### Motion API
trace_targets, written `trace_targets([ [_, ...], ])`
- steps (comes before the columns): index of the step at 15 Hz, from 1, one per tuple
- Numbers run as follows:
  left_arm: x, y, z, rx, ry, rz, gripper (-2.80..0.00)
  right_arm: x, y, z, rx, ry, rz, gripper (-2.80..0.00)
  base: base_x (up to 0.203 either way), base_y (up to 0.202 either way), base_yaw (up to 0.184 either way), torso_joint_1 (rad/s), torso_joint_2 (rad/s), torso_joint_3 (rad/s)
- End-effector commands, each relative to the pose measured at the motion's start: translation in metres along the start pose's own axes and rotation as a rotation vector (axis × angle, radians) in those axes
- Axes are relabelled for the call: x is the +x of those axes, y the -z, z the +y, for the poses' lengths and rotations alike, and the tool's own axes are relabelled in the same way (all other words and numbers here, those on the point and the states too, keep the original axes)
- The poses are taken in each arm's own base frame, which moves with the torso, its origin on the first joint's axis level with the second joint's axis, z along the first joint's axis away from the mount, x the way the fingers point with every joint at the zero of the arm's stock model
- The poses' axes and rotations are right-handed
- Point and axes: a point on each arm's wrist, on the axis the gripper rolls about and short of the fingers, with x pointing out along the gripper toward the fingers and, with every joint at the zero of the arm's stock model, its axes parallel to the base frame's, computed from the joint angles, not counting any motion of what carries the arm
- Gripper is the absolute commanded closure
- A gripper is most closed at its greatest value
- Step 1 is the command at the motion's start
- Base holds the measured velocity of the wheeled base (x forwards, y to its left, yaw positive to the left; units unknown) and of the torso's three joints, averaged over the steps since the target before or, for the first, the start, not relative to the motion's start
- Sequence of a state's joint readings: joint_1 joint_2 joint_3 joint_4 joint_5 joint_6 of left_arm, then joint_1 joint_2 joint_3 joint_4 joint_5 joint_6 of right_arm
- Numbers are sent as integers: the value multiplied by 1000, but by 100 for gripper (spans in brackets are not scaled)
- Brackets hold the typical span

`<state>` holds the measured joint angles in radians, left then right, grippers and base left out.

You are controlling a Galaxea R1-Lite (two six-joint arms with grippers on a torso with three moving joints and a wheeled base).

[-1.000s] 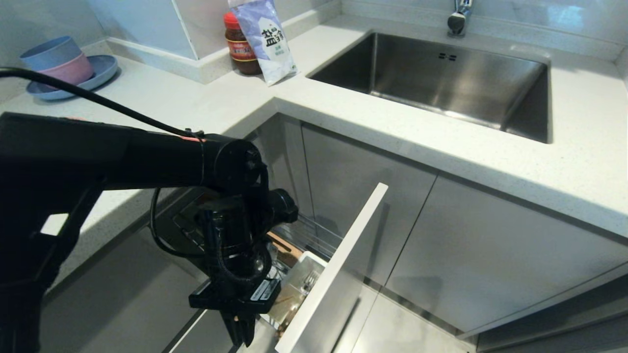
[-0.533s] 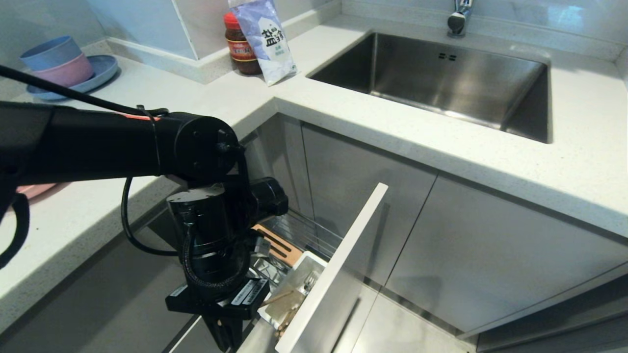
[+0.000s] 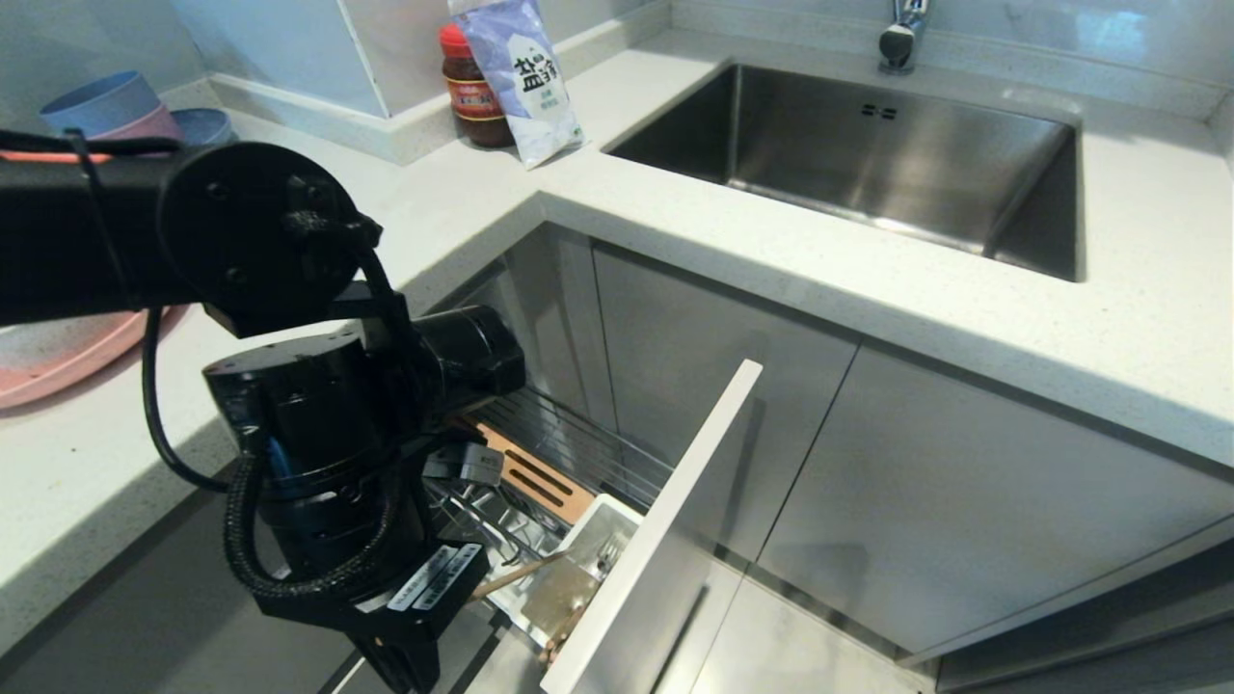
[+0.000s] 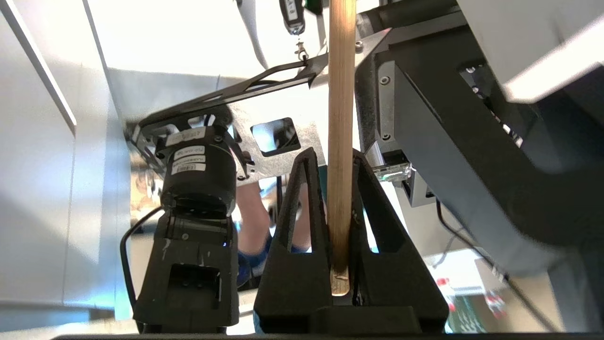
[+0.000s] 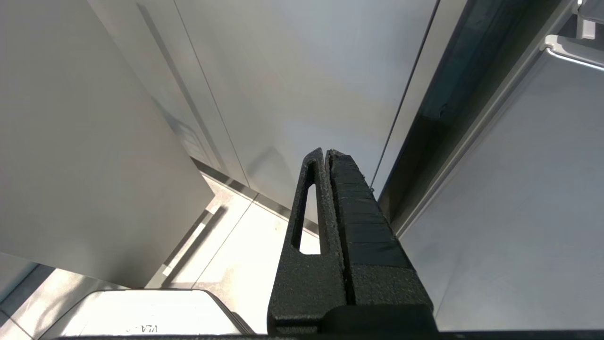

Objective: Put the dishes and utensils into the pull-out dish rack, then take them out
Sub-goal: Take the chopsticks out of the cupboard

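My left gripper [image 3: 400,667] hangs low in front of the pull-out dish rack [image 3: 588,445], just left of its white cutlery cup [image 3: 605,518]. It is shut on one light wooden chopstick [image 4: 340,141], which sits between the two fingers. In the head view that chopstick [image 3: 521,573] slants from the gripper toward the cup. The silver fork [image 3: 607,553] stands in the cup. The pink plate [image 3: 43,352] lies on the counter at far left, partly behind my arm. The bowl is partly in view on that plate. My right gripper [image 5: 326,152] is shut and empty, parked by the cabinet fronts.
The rack's front panel [image 3: 665,520] stands out into the aisle, with the slotted wood strip [image 3: 528,474] behind it. Stacked blue and pink bowls [image 3: 101,108] sit at the counter's back left. A jar [image 3: 472,92], a pouch [image 3: 525,77] and the sink [image 3: 858,154] are behind.
My left arm has swung left and its elbow has risen, uncovering the pink plate. The gripper moved left away from the cutlery cup, still shut on the chopstick.
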<state>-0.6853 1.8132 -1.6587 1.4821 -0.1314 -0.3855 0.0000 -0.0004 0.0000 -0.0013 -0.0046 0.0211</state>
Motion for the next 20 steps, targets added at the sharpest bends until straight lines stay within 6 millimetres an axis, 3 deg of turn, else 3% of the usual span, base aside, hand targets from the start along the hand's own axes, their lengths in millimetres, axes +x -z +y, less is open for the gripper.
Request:
trace_targets([
  [1,-21,27,3,30,29,-82,0,0,0,0,0,0,-1,0,0,0,0,0,0,0],
  [10,-90,127,26,151,193,-470,0,0,0,0,0,0,-1,0,0,0,0,0,0,0],
  [16,-118,171,47,163,294,-689,0,0,0,0,0,0,-1,0,0,0,0,0,0,0],
  [20,-132,203,63,172,400,-932,0,0,0,0,0,0,-1,0,0,0,0,0,0,0],
])
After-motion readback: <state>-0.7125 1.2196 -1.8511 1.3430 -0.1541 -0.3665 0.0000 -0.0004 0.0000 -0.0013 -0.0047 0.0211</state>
